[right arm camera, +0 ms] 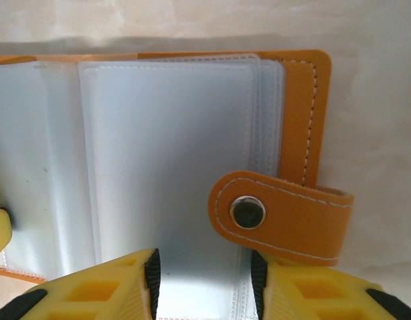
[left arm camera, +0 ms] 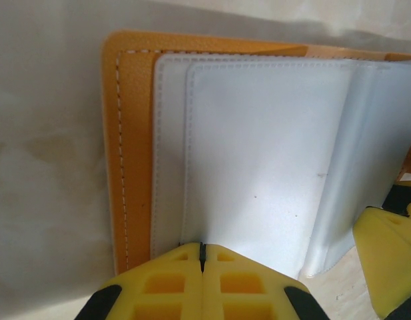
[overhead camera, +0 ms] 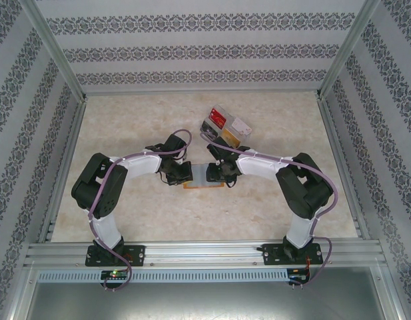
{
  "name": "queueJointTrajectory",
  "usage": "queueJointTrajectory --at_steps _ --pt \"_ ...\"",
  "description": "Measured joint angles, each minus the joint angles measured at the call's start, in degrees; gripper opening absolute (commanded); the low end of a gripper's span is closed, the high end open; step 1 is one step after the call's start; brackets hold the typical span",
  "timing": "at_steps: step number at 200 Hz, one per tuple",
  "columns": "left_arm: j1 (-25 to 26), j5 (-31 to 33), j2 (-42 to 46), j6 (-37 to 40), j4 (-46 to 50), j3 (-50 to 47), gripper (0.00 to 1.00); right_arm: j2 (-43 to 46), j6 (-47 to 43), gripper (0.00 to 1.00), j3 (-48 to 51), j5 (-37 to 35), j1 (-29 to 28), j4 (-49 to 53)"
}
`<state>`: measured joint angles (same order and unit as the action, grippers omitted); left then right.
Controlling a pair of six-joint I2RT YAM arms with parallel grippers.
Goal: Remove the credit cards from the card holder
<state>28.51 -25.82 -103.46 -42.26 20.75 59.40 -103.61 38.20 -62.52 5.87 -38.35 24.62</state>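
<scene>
The holder (overhead camera: 202,176) lies open on the counter (overhead camera: 125,127), with the left tool (left arm camera: 201,257) closed tight at its edge and the right tool (right arm camera: 204,267) half-wide astride a pocket (right arm camera: 165,147). A pull there may drag the whole holder along.

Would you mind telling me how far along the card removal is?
Done: the card holder lies open, its facing pockets looking empty. In hand: the left pincer, shut, rests at an edge of its left half; the right pincer hangs open by the tab clasp. Left: checking the pockets underneath, which I cannot see into.
</scene>
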Motion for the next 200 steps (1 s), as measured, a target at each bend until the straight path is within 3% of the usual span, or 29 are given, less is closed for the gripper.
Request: queueJointTrajectory --at_steps 67,113,173,200 --pt "0.00 0.02 0.00 0.07 0.00 0.00 0.00 0.00 -0.04 0.46 -0.46 -3.45 -0.15 2.12" --pt "0.00 -0.02 -0.02 0.22 0.00 0.02 0.00 -0.09 -0.76 0.30 -0.46 -2.51 -0.15 1.92" --pt "0.00 -0.66 -0.26 0.44 -0.04 0.09 0.00 -0.72 -1.03 0.16 -0.46 2.80 -0.15 -0.31" --pt "0.00 -1.11 -0.44 0.66 -0.07 0.33 0.04 -0.72 -1.27 0.15 -0.46 5.40 -0.15 -2.19"
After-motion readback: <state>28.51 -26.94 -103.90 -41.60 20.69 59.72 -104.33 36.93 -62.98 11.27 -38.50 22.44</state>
